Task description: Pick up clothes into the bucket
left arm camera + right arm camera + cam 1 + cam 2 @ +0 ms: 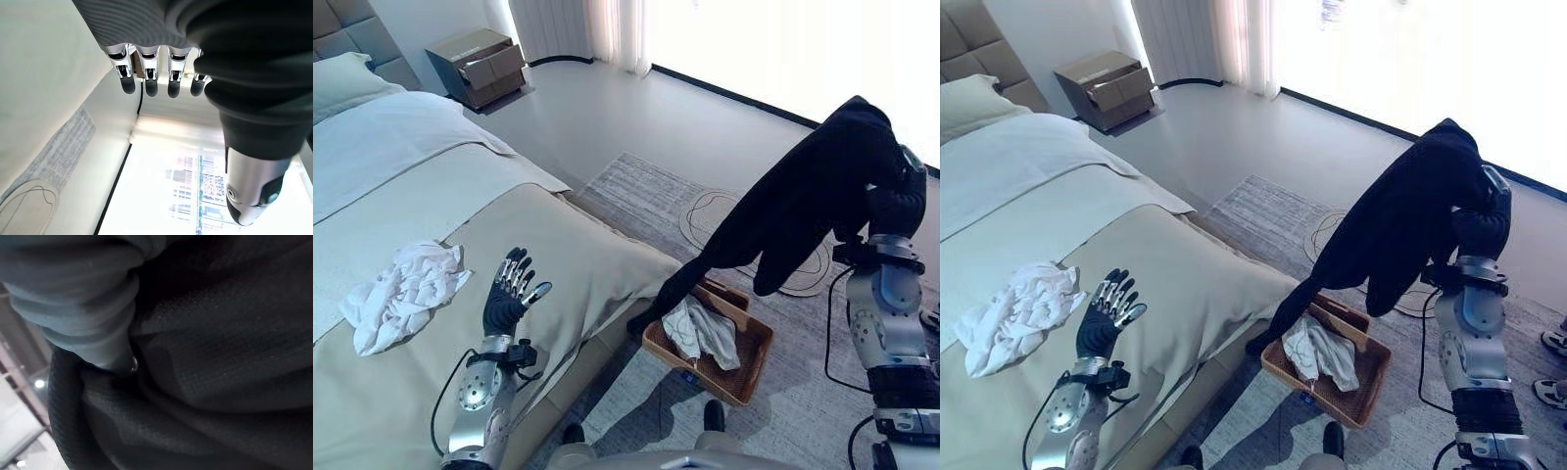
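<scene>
A black garment [803,196] hangs from my raised right hand [898,201], which is shut on its top. In the right wrist view a finger [105,350] presses into the dark cloth [220,382]. The garment's long lower end trails down to the near-left rim of a brown woven basket [759,364] on the floor; the basket holds white clothes [705,333]. A crumpled white garment [401,294] lies on the bed. My left hand [506,299] hovers open just right of it, fingers [149,83] straight and holding nothing.
The beige-covered bed [587,255] fills the left side, and its corner is close to the basket. A grey rug [646,196] lies under the basket. A brown nightstand [478,64] stands by the far wall. A person's shoes [1553,341] show at the right edge.
</scene>
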Controlling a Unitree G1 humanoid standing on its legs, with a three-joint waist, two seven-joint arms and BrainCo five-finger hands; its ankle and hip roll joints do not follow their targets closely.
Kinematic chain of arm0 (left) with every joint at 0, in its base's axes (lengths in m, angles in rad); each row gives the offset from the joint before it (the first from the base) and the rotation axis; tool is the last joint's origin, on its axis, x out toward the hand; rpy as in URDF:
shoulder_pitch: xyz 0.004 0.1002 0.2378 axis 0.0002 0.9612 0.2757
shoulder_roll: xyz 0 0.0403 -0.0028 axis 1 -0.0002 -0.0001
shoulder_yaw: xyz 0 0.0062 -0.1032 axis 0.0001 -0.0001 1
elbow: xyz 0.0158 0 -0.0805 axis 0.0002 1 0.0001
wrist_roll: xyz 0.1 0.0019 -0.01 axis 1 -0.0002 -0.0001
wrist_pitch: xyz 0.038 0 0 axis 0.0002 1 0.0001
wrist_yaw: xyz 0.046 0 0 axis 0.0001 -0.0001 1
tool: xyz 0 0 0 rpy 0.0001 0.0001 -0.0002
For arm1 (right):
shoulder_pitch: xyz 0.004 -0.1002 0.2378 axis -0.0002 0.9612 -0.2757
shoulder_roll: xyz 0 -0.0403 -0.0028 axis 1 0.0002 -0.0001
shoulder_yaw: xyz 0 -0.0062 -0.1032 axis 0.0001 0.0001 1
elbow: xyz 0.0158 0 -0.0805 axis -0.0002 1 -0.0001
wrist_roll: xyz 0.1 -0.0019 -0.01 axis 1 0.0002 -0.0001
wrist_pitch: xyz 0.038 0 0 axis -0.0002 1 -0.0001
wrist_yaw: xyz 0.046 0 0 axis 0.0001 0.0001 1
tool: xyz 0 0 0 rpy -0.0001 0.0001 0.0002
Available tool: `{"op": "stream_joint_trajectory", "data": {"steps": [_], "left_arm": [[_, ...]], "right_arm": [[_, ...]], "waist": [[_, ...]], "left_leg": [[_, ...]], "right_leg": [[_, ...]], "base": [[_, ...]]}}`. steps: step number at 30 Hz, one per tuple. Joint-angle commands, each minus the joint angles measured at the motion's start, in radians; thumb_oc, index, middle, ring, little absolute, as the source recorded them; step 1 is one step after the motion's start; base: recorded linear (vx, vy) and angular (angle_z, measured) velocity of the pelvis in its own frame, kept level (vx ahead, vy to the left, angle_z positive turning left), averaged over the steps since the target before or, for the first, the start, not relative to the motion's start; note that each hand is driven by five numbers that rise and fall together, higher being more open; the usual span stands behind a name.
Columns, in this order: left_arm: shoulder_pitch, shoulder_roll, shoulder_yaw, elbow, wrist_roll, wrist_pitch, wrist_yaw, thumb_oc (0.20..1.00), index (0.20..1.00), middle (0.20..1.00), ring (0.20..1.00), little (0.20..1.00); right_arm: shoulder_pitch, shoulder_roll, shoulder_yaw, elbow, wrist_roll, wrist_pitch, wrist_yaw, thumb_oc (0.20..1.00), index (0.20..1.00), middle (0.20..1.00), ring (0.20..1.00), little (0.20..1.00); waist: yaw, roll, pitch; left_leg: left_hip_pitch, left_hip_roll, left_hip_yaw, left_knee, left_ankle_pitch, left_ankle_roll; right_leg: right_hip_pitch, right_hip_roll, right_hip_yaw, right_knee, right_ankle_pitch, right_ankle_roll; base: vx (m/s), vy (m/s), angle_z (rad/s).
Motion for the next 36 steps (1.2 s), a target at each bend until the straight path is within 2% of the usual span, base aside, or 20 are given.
{"op": "stream_joint_trajectory", "data": {"steps": [1,6,10,17,23,29,33,36], "left_arm": [[0.008,0.049,-0.001,-0.082,-0.016,-0.022,-0.004,1.000,1.000,1.000,1.000,1.000],[0.007,0.051,-0.002,-0.086,-0.021,-0.017,-0.004,1.000,1.000,1.000,1.000,1.000],[0.004,0.055,-0.008,-0.084,-0.029,-0.013,0.000,1.000,1.000,1.000,1.000,1.000],[0.001,0.054,-0.011,-0.082,-0.032,-0.004,0.000,1.000,1.000,1.000,1.000,1.000],[-0.007,0.058,-0.013,-0.077,-0.043,-0.002,0.001,1.000,1.000,1.000,1.000,1.000],[-0.019,0.070,-0.046,-0.075,-0.062,0.009,0.000,1.000,1.000,1.000,1.000,1.000],[-0.016,0.067,-0.046,-0.079,-0.062,0.012,-0.001,1.000,1.000,1.000,1.000,1.000],[-0.013,0.068,-0.041,-0.076,-0.056,0.011,-0.006,1.000,1.000,1.000,1.000,1.000]], "right_arm": [[-0.121,-0.045,-0.038,-0.084,0.076,-0.097,0.021,0.200,0.200,0.200,0.200,0.200],[-0.142,-0.059,-0.039,-0.098,0.101,-0.100,0.029,0.200,0.200,0.200,0.200,0.200],[-0.193,-0.110,-0.027,-0.097,0.120,-0.105,0.022,0.200,0.200,0.200,0.200,0.200],[-0.205,-0.113,-0.020,-0.102,0.155,-0.103,0.037,0.200,0.200,0.200,0.200,0.200],[-0.273,-0.159,-0.002,-0.056,0.187,-0.108,0.032,0.200,0.200,0.200,0.200,0.200],[-0.425,-0.283,0.070,-0.005,0.205,-0.101,0.017,0.200,0.200,0.200,0.200,0.200],[-0.388,-0.278,0.060,-0.038,0.177,-0.093,0.019,0.200,0.200,0.200,0.200,0.200],[-0.301,-0.237,0.027,-0.069,0.152,-0.086,0.023,0.200,0.200,0.200,0.200,0.200]], "waist": [[0.005,-0.038,-0.056],[0.005,-0.042,-0.059],[0.004,-0.045,-0.066],[0.005,-0.046,-0.066],[0.008,-0.051,-0.071],[0.005,-0.061,-0.078],[0.001,-0.059,-0.077],[-0.003,-0.056,-0.068]], "left_leg": [[-0.086,-0.024,0.029,0.077,0.011,0.038],[-0.076,-0.019,0.030,0.072,0.012,0.036],[-0.067,-0.015,0.031,0.065,0.012,0.034],[-0.065,-0.015,0.030,0.067,0.010,0.033],[-0.059,-0.012,0.029,0.066,0.009,0.031],[-0.058,-0.009,0.033,0.068,0.011,0.027],[-0.062,-0.007,0.032,0.069,0.011,0.027],[-0.071,-0.008,0.030,0.075,0.010,0.027]], "right_leg": [[0.036,0.039,-0.096,0.045,-0.071,-0.032],[0.046,0.044,-0.097,0.038,-0.073,-0.032],[0.051,0.048,-0.094,0.028,-0.071,-0.033],[0.060,0.051,-0.094,0.024,-0.073,-0.036],[0.064,0.053,-0.095,0.024,-0.074,-0.036],[0.064,0.058,-0.093,0.024,-0.072,-0.038],[0.061,0.061,-0.091,0.026,-0.074,-0.039],[0.053,0.061,-0.088,0.032,-0.075,-0.039]], "base": [[0.00,0.000,0.00],[0.00,0.000,0.00],[0.00,0.000,0.00],[0.00,0.000,0.00],[0.00,0.000,0.00],[0.00,0.000,0.00],[0.00,0.000,0.00],[0.00,0.000,0.00]]}}
